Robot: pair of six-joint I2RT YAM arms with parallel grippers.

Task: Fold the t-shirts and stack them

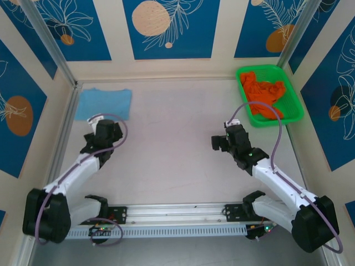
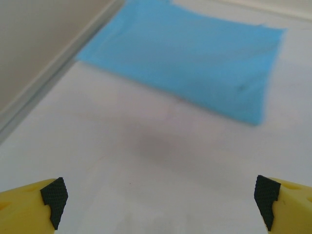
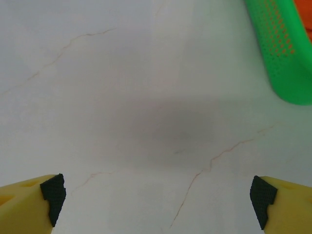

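A light blue t-shirt lies folded flat in the far left corner of the table, its lettering hidden; the left wrist view has it just ahead. My left gripper hovers just short of its near edge, open, with nothing between its fingers. The orange t-shirt sits crumpled inside the green mesh basket at the far right. My right gripper is open over bare table, to the near left of the basket, with its fingers wide apart.
The basket's green wall crosses the top right of the right wrist view. A metal frame post and panel walls close in the table's left, far and right sides. Bare white tabletop lies between the two arms.
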